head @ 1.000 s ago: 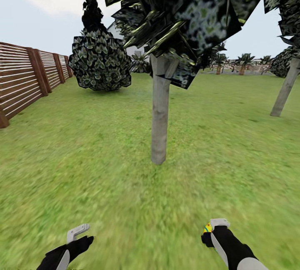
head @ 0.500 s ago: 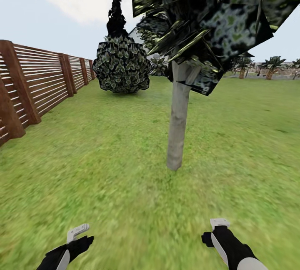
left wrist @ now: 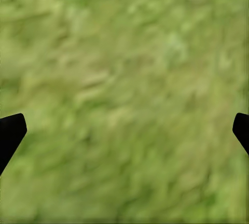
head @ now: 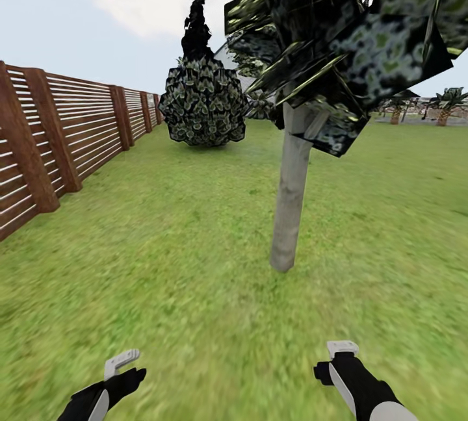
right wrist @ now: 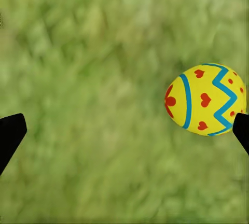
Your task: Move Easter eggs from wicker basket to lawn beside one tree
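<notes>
A: Head view first: tree at one o'clock on the lawn, fence at ten, bush at twelve. Both grippers sit low; how far each is open I can't tell here.

B: Left wrist: left gripper spread wide over grass, empty.

A: Right wrist: right gripper wide too; the egg sits by one fingertip, not pinched that I can tell.

B: I'd guess it lies still on the grass.
</notes>
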Robot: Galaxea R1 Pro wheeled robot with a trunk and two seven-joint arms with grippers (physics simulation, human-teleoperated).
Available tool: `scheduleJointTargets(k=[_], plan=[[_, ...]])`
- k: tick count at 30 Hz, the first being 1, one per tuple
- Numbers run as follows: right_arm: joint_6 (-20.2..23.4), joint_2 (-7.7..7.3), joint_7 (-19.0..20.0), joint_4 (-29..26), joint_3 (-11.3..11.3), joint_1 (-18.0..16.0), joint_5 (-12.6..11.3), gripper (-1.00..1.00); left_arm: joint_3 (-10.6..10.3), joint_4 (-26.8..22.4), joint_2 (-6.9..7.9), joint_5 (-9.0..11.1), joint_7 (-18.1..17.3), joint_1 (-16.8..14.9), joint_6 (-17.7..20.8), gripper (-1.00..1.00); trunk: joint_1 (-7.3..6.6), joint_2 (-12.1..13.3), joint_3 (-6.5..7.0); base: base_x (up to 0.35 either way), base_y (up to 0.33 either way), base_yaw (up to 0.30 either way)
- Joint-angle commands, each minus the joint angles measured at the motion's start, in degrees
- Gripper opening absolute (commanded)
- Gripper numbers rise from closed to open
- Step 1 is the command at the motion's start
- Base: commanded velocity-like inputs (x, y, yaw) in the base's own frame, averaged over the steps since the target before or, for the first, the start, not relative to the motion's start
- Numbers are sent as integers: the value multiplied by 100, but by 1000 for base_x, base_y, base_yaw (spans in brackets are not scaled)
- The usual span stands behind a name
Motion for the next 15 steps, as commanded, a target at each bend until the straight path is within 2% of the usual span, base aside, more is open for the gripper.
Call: scheduleJointTargets(k=[1, 5, 15], plan=[[32, 2, -3, -10, -12, -1, 16, 100, 19, -8, -7, 52, -19, -2, 40, 100, -24, 39, 13, 0, 0, 59], [32, 21, -4, -10, -12, -1, 22, 100, 19, -7, -43, 51, -19, -3, 40, 100, -112, 200, 99, 0, 0, 184], [32, 37, -5, -7, -12, -1, 25, 100, 12, -7, -55, 44, -19, -2, 40, 100, -331, 601, 325, 0, 0, 255]])
